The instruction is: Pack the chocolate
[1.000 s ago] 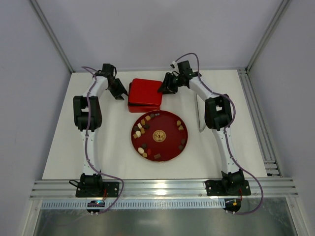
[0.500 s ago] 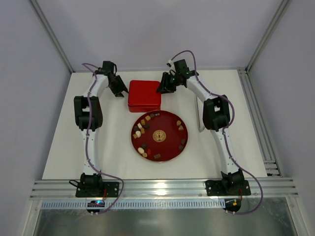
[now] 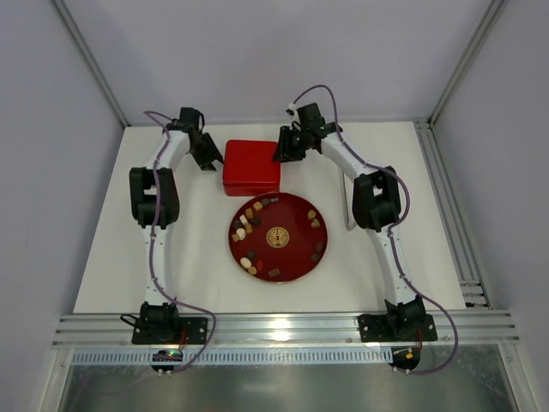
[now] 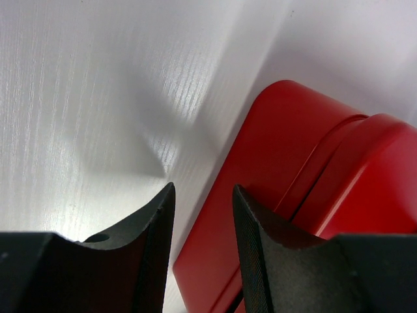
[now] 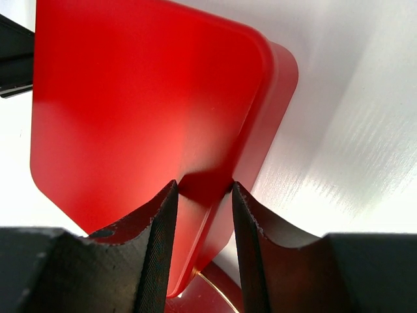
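- The chocolate [image 3: 246, 225] lies loose on the red plate [image 3: 296, 247]. Most pieces are strung along its left rim, with a few at the right rim and a couple toward the near edge. Neither gripper holds any.
- The plate sits mid-table [image 3: 111, 257], just on the arm-base side of the red box [image 3: 251, 163]. That is probably so each piece has only a short trip when the box is open.
- From above the box shows only a plain red top (its lid is on), so I cannot tell whether packing has begun.
- The right gripper [image 5: 204, 189] is at the box's right edge. Its jaws are part-way apart and pinch that edge between them, apparently to seat the lid.
- The left gripper [image 4: 202, 195] is at the opposite, left edge. Its jaws are likewise part-way apart with one finger at the box's side and the other over the bare table. A brace on that side would stop the box sliding or tipping.
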You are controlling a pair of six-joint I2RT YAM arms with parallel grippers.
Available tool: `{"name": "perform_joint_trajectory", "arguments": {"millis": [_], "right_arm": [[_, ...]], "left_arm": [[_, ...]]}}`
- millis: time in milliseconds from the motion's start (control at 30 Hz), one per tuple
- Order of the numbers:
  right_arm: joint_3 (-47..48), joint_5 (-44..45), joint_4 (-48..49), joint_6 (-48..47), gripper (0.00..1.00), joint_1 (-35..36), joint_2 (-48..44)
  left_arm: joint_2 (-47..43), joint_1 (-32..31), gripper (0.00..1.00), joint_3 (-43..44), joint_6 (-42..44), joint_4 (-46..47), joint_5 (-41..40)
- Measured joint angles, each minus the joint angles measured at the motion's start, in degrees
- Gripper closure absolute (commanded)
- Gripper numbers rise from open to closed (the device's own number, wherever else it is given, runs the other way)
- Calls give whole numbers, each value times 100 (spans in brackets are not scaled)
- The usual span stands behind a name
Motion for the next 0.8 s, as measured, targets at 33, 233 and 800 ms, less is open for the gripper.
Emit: {"name": "perform_joint_trajectory", "arguments": {"millis": [33, 233, 800], "right_arm": [[-33, 37, 20, -11, 60, 9, -20], [-216, 232, 118, -138, 59, 76, -153], [-817, 597, 203, -372, 53, 313, -599]], "left_arm": [[0, -2, 59, -17, 0, -2, -9], [0, -15, 60, -162, -2, 13, -37], [-94, -24, 67, -439, -118, 254, -31]]}}
